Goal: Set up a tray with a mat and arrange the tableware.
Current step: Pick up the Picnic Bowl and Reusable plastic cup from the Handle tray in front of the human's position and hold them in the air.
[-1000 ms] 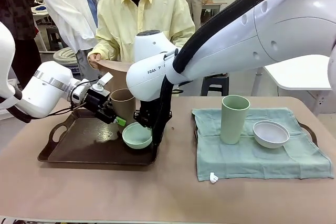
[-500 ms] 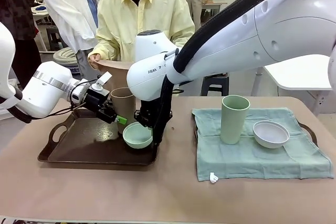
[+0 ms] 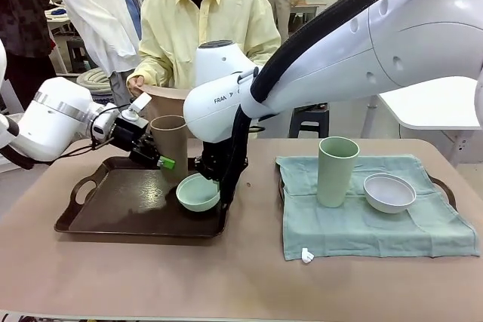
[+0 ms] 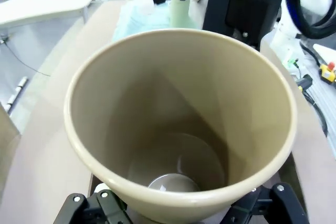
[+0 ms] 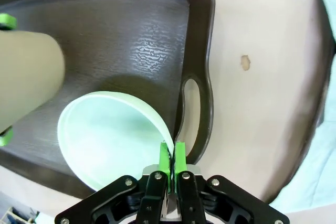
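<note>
My left gripper [image 3: 166, 157] is shut on the tan-brown cup [image 3: 170, 143] and holds it upright above the dark brown tray [image 3: 113, 205]. In the left wrist view the cup's open mouth [image 4: 178, 114] sits between the fingers of my left gripper [image 4: 178, 205]. My right gripper [image 5: 172, 157] is shut on the rim of the mint green bowl [image 5: 105, 137], which is tilted at the tray's right end [image 5: 131, 35]. That bowl [image 3: 198, 192] lies low over the tray. The pale green cup [image 3: 337, 171] and greyish white bowl [image 3: 389, 192] stand on the green mat [image 3: 362, 220].
The mat covers a second tray, whose handle [image 3: 449, 190] shows at the far right. A person in a yellow shirt stands at the far side holding a flat tan piece [image 3: 162, 94]. My right arm [image 3: 339, 43] spans the middle high above the table [image 3: 151, 277].
My left gripper has shut on the tan-brown cup, lifted it and drawn it a little left. The mint bowl has risen slightly in my right gripper.
</note>
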### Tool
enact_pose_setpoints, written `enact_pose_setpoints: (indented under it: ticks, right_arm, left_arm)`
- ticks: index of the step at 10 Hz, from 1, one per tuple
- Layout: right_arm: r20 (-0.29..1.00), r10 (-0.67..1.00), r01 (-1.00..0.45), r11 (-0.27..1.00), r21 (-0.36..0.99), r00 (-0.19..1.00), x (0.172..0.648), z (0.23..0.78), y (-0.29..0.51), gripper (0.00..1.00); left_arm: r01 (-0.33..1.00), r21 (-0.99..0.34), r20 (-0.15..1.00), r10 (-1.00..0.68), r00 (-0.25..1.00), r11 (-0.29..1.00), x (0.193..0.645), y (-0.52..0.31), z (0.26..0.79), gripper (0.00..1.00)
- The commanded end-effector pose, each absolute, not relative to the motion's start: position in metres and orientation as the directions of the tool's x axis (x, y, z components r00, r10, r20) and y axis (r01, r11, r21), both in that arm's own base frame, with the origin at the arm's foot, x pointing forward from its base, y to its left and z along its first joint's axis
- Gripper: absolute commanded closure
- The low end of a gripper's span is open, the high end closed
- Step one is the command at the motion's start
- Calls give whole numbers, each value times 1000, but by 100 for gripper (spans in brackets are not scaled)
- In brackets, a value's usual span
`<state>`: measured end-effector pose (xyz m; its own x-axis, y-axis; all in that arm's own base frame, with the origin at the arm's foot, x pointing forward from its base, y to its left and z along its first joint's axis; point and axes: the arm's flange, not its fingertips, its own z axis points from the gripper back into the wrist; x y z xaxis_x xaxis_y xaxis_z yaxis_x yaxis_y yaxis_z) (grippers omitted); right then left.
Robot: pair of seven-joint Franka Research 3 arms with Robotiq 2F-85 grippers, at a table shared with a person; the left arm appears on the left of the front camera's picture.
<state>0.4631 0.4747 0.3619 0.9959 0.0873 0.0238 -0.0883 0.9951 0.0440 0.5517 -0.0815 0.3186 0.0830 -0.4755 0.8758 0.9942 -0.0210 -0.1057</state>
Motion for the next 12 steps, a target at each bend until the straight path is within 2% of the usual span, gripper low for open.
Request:
enact_pose_setpoints:
  ticks: [1,4,7,10,12]
  right_arm:
    - [30,80,-82,995,56,996,455,391,464,100]
    - [102,55,-59,997,43,993,443,457,454,100]
    - [166,71,-83,994,71,984,419,527,456,100]
    - [221,54,-74,994,84,974,392,577,456,100]
    - [246,31,-57,993,101,969,381,593,447,100]
  left_arm:
    - [995,-100,852,-515,90,7,536,-67,363,34]
    - [993,-61,813,-572,109,103,523,-36,425,34]
    - [989,-56,814,-567,124,136,503,-21,482,34]
    - [976,-68,867,-471,161,208,481,-3,531,34]
    - [972,-73,874,-454,171,225,472,6,543,34]
